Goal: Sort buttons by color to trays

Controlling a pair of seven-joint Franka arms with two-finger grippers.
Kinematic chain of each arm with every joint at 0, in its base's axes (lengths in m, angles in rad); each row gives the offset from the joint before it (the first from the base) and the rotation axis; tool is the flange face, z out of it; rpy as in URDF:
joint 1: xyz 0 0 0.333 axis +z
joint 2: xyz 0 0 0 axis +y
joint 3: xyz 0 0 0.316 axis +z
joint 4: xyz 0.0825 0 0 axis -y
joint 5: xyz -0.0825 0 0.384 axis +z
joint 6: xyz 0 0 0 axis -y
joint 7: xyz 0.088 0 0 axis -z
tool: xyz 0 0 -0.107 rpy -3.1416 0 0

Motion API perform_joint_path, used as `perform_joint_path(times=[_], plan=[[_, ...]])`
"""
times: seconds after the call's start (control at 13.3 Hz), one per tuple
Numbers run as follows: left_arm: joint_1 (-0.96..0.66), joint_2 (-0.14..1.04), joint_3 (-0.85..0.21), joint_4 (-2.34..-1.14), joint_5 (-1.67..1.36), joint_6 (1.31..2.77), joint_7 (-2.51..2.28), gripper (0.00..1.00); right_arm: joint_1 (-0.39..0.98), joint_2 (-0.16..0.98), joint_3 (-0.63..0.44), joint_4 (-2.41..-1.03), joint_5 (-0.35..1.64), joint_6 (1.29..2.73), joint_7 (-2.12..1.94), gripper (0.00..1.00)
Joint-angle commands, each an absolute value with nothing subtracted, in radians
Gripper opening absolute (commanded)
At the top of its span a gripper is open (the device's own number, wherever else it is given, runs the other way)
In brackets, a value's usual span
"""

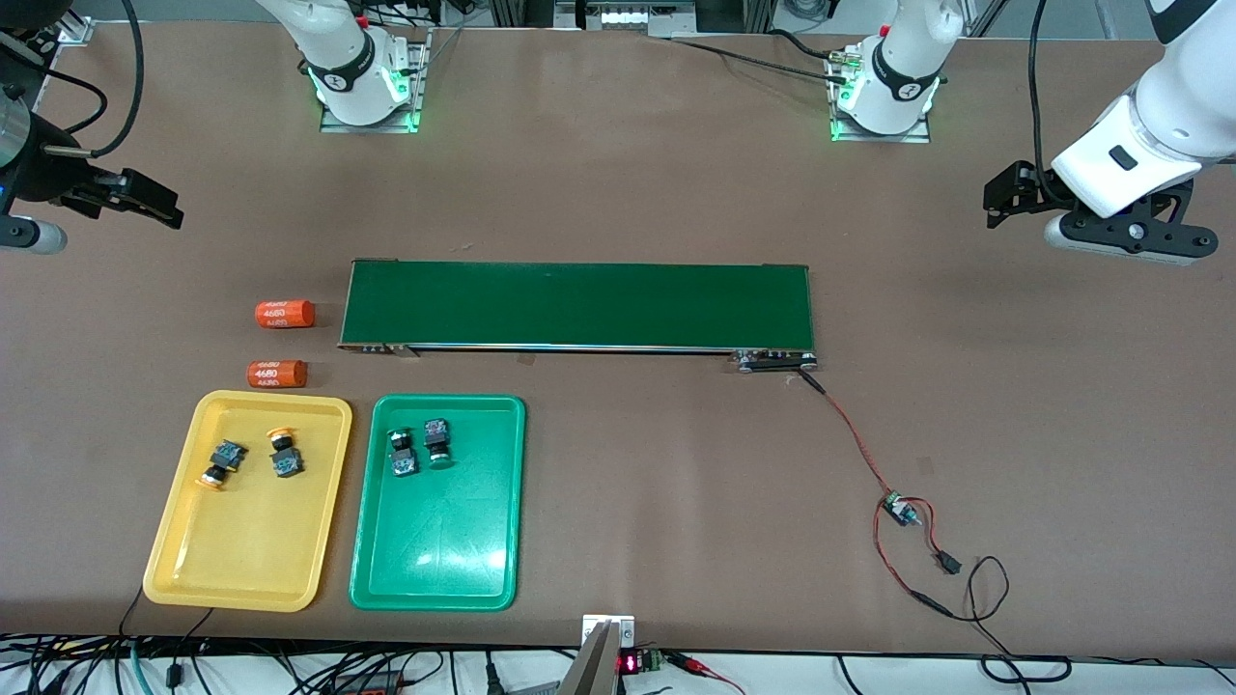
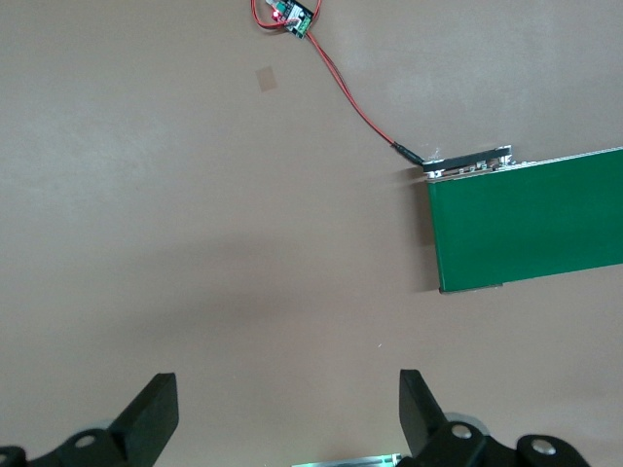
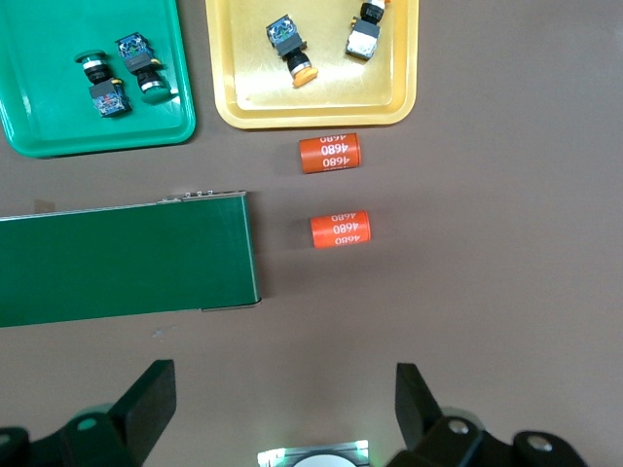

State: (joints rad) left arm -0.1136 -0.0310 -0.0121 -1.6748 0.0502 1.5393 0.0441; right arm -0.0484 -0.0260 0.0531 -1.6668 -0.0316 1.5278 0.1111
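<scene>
Two yellow-capped buttons point(image 1: 220, 463) point(image 1: 284, 454) lie in the yellow tray point(image 1: 241, 550). Two green-capped buttons point(image 1: 402, 452) point(image 1: 438, 442) lie in the green tray point(image 1: 435, 550) beside it. The right wrist view shows both trays, yellow point(image 3: 341, 92) and green point(image 3: 58, 126), with the yellow-capped point(image 3: 290, 47) point(image 3: 364, 29) and green-capped point(image 3: 102, 88) point(image 3: 141, 66) buttons in them. My right gripper point(image 1: 145, 203) point(image 3: 282, 404) is open and empty, up over bare table at the right arm's end. My left gripper point(image 1: 1004, 193) point(image 2: 289, 409) is open and empty over bare table at the left arm's end.
A long dark-green belt point(image 1: 579, 304) point(image 2: 531, 224) point(image 3: 117, 258) lies across the middle of the table. Two orange "4680" cylinders point(image 1: 285, 314) point(image 1: 277, 374) lie between its end and the yellow tray. A red wire runs from the belt to a small board point(image 1: 903, 509) point(image 2: 297, 17).
</scene>
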Motion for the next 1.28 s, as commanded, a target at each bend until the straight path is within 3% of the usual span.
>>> perform_joint_path(times=[0.0,0.45,1.21], plan=[[-0.112,-0.02,-0.011,-1.646,0.035,1.516,0.041,1.0,-0.038,-0.014,0.038,-1.681,-0.018,1.537,0.098,1.0],[-0.112,-0.02,-0.011,-1.646,0.035,1.516,0.043,1.0,-0.041,0.049,0.035,-1.628,-0.014,1.535,0.071,1.0],[-0.112,-0.02,-0.011,-1.646,0.035,1.517,0.043,1.0,-0.008,0.049,0.031,-1.611,-0.023,1.513,0.067,1.0]])
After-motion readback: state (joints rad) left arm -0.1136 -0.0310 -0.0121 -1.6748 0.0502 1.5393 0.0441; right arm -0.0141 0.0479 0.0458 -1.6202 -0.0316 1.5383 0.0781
